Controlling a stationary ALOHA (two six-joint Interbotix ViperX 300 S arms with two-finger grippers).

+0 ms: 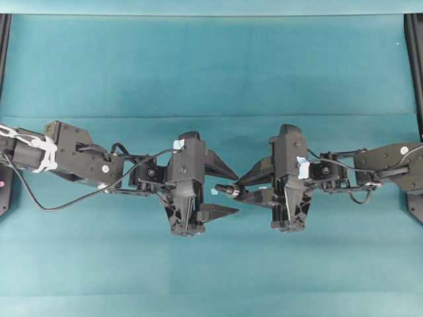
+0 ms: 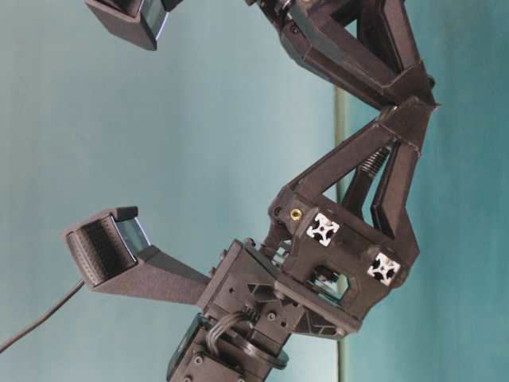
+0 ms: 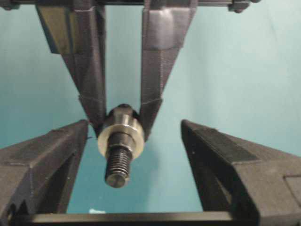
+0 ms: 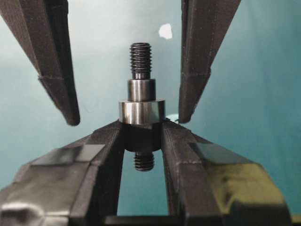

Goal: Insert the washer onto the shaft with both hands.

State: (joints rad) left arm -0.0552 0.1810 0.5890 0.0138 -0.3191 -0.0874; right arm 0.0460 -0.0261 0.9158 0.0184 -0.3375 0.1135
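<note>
Both arms meet over the middle of the green tabletop (image 1: 211,66), raised clear of it.

Right gripper (image 1: 239,185): fingers closed on the thick body of the shaft (image 4: 141,89). In the right wrist view the two fingers pinch the dark lower section from either side, and a short threaded stub shows below the grip.

Shaft: held at a tilt, with its long axis running left to right in the overhead view. Its thinner threaded end points up and left, toward the left gripper (image 1: 230,191).

Washer (image 4: 141,111): already on the shaft. It sits as a bright ring around the stepped section, seemingly seated against the wider shoulder just ahead of the right fingers, square to the axis and not tilted on it. In the left wrist view it appears as a pale collar behind the threaded tip.

Left gripper: fingers spread wide and holding nothing. One finger stands on each side of the shaft's axis, both well clear of washer and thread. The threaded tip lies between them, on the gripper's centre line.

Judgement: insertion looks complete. The governing relation is that the left fingers straddle the shaft's free end along its axis. Withdrawal should therefore run straight back up and to the left along that line, since a sideways drift could strike the thread or disturb the washer.
</note>
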